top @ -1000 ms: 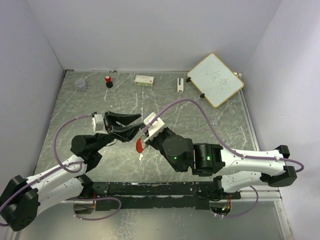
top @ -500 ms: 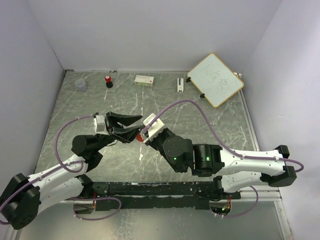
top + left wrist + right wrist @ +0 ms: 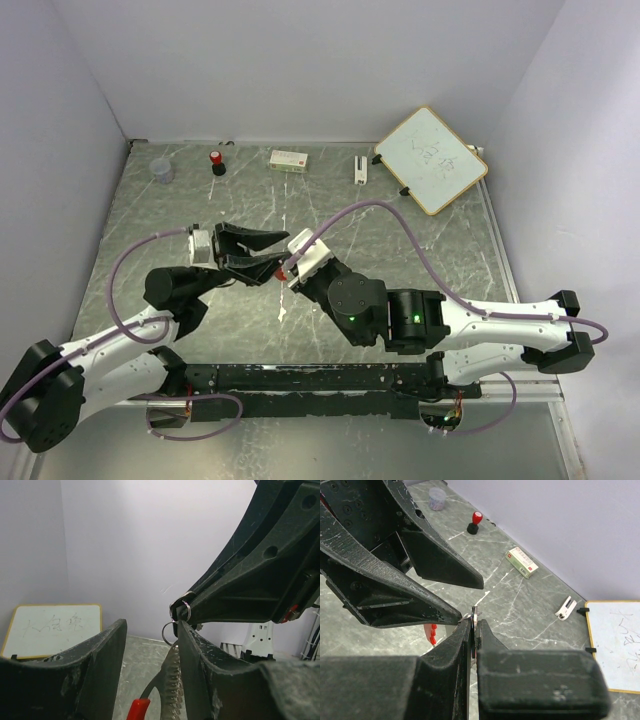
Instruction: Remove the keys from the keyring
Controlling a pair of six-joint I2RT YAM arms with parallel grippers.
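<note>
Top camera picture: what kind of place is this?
Probably a robot lab booth: plain white walls box in a grey marbled tabletop, with two black-and-white robot arms bolted at its edge and a wood-framed whiteboard.

Marbled grey table (image 3: 150,225): whiteboard (image 3: 431,159), box (image 3: 288,159), red-handled stamp (image 3: 216,162), cup (image 3: 160,169).
</note>
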